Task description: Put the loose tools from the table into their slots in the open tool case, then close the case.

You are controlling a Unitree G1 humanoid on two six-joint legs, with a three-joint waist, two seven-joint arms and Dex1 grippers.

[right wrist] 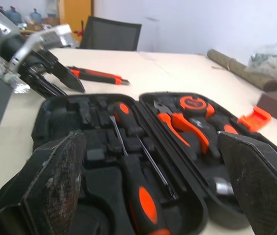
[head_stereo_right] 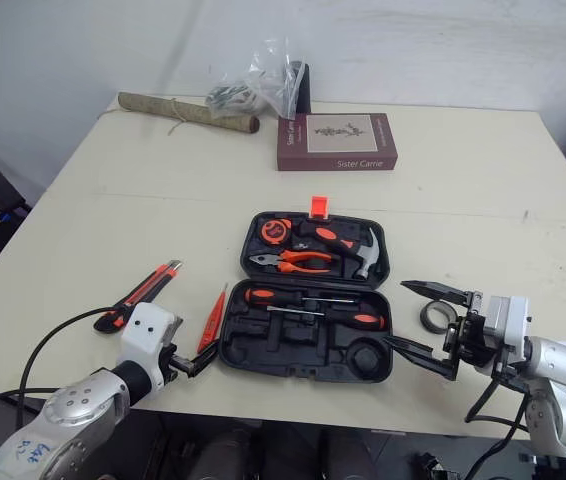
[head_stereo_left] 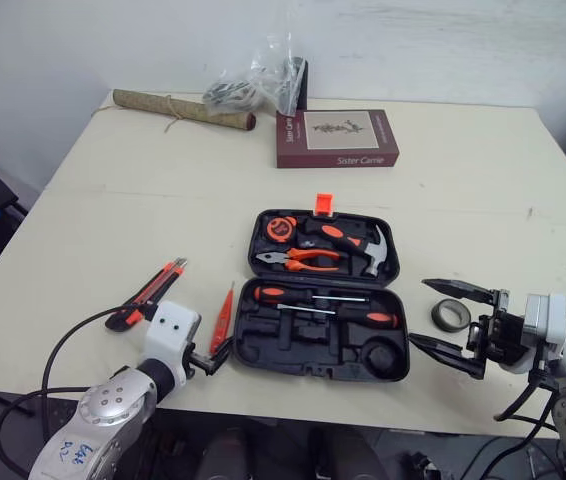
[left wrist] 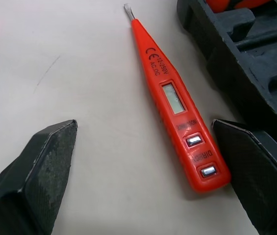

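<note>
The black tool case (head_stereo_left: 263,352) lies open at mid-table, holding a hammer (head_stereo_left: 372,250), pliers (head_stereo_left: 309,261), a tape measure (head_stereo_left: 281,228) and two screwdrivers (head_stereo_left: 308,296). An orange tester pen (left wrist: 175,100) lies just left of the case. My left gripper (left wrist: 143,127) is open low over the table, its fingers (left wrist: 35,176) straddling the pen's rear end, one squeezed against the case wall. A utility knife (head_stereo_left: 149,292) lies further left. My right gripper (head_stereo_left: 451,320) is open at the case's right side, facing it. A black tape roll (head_stereo_left: 450,314) shows between its fingers; contact unclear.
At the back of the table lie a maroon book (head_stereo_left: 336,138), a clear plastic bag (head_stereo_left: 263,78) and a brown paper roll (head_stereo_left: 183,110). The table's front edge (head_stereo_left: 363,405) runs just below the case. A black cable (head_stereo_left: 58,360) hangs off my left arm.
</note>
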